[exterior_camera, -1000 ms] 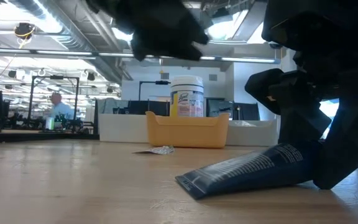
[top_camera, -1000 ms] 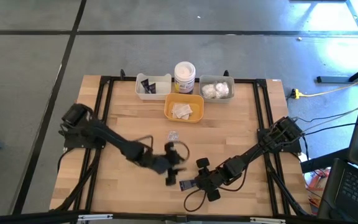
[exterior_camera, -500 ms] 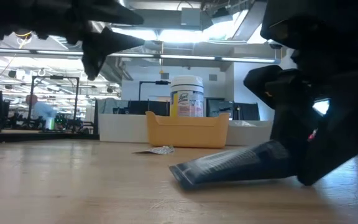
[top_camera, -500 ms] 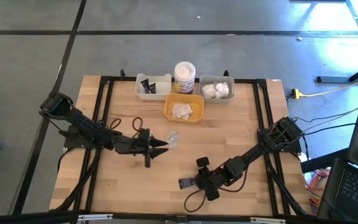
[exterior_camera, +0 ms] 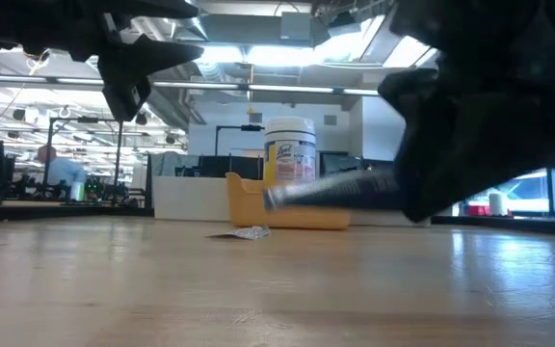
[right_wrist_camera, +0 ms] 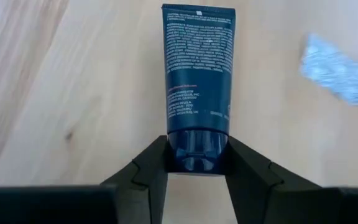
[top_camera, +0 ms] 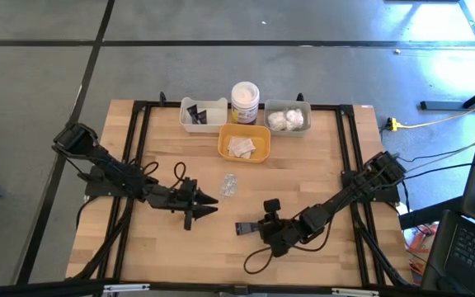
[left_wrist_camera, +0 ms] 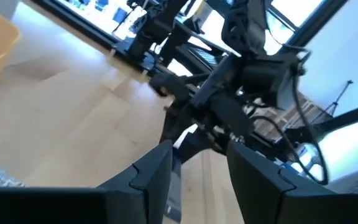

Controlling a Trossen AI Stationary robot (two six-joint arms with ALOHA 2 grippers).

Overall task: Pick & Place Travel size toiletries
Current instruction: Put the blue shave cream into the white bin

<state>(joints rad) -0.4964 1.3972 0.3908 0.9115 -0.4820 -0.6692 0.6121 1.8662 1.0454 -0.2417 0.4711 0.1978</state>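
My right hand (right_wrist_camera: 197,163) is pinching the small dark blue plastic tube (right_wrist_camera: 197,74) by its cap, lifted just above the wooden surface (top_camera: 303,165). My left hand (top_camera: 207,200) hovers nearby, spread, holding nothing.

Open-plan office, desks (exterior_camera: 75,198), ceiling lights (exterior_camera: 258,53)

Dark tube (right_wrist_camera: 197,81): fine white print, 1 red line, unreadable. Jar (exterior_camera: 289,149) yellow label: brand illegible.
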